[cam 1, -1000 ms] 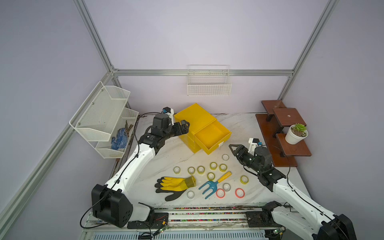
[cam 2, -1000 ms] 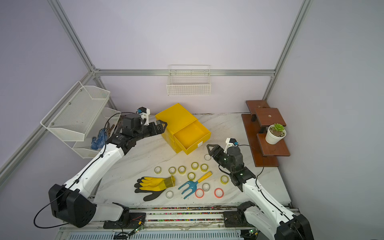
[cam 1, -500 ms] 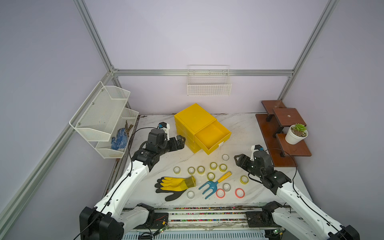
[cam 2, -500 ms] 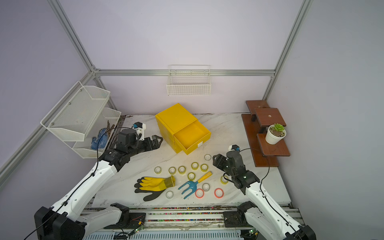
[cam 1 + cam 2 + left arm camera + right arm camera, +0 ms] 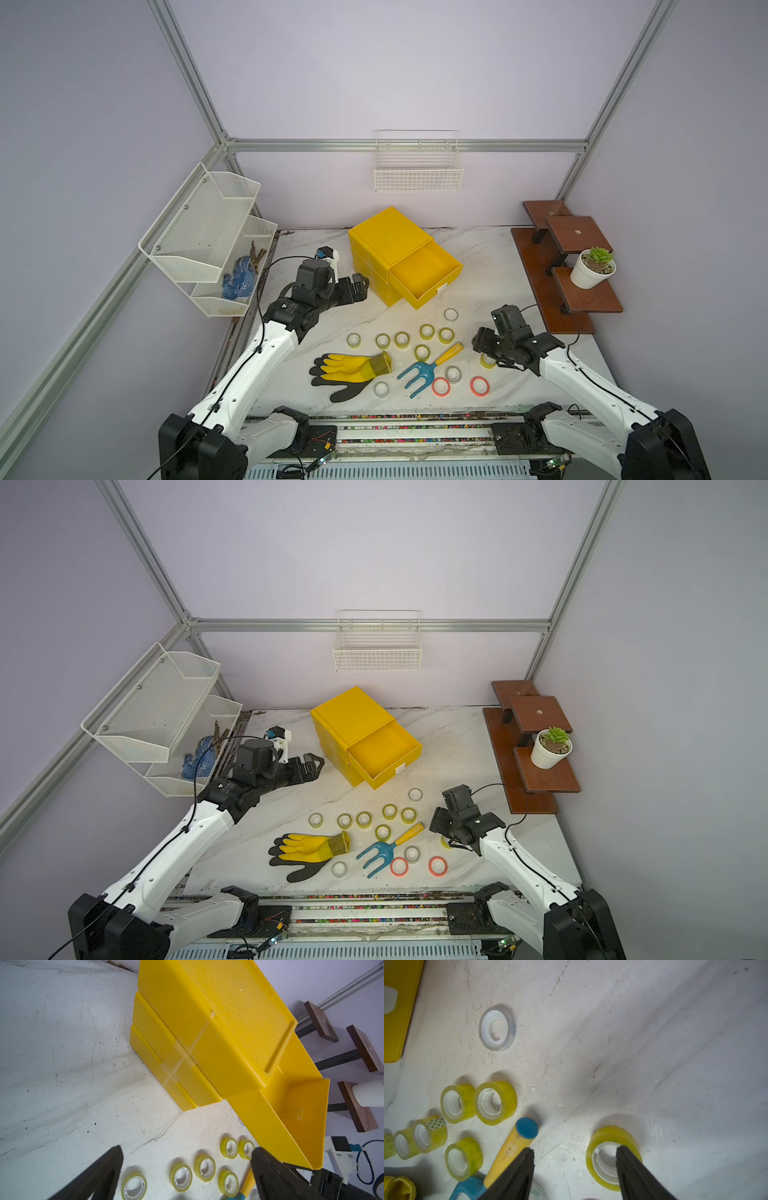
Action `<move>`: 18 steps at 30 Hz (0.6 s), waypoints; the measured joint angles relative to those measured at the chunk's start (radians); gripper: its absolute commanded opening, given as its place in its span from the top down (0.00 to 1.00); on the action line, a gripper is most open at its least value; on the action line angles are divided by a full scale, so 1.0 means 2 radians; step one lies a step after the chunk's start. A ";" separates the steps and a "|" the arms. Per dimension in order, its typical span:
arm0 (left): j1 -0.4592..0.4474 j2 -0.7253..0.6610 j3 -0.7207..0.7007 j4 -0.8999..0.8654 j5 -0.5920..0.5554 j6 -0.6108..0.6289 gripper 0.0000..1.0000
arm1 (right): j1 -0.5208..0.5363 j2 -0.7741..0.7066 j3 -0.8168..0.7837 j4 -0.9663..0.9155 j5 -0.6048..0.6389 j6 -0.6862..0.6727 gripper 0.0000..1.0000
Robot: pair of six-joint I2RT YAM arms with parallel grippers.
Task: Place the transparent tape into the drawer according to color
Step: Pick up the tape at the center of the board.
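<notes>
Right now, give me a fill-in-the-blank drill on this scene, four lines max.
The yellow cabinet has its ___ drawer pulled out.
___ red-orange tape rolls lie on the table.
The right gripper, jaws apart, hovers at a ___ tape roll.
The left gripper holds ___.
Missing: top; two; yellow-green; nothing.

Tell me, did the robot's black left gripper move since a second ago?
Yes. The black left gripper has pulled back toward the front of the white marble table, lower along the left side of the yellow plastic drawer cabinet.
</notes>
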 measured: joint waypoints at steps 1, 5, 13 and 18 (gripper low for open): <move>0.000 0.000 0.000 0.000 0.000 0.000 0.00 | 0.000 0.000 0.001 -0.004 0.004 -0.001 0.31; 0.000 0.000 0.000 0.000 -0.001 0.000 0.00 | 0.000 0.005 0.002 -0.018 0.015 -0.003 0.31; 0.000 0.000 0.000 0.000 -0.001 0.000 0.00 | 0.006 0.063 0.003 -0.036 0.027 -0.002 0.31; 0.000 0.000 0.000 0.000 0.000 0.000 0.00 | 0.008 0.065 0.007 -0.041 0.032 -0.002 0.31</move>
